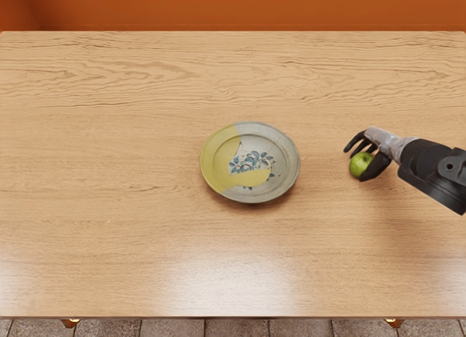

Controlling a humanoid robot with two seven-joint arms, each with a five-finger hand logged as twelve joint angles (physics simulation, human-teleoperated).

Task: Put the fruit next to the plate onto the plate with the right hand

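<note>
Since the arm comes in from the right edge, the wide wooden table (109, 206) lies mostly on the far side of the robot hand (374, 152), toward the left of the view. Well apart from the robot hand, near the middle of the table, the plate (215, 178) lies flat and face up, part yellow with a blue flower pattern. The fruit is not on it, so the placing is not yet done. The forearm reaches in low, which brings the palm down to the level of its target. The robot hand is clasped on the fruit (360, 164). Dark fingers curve over its far side and the thumb comes round its near side, a hold that should keep a round thing from rolling away. Small, green and round, the fruit sits inside that grasp, at the end of the palm that faces the plate. Whether it rests on the table or is just lifted I cannot tell. A carry across to the plate is, I judge, what remains. No left arm shows.
</note>
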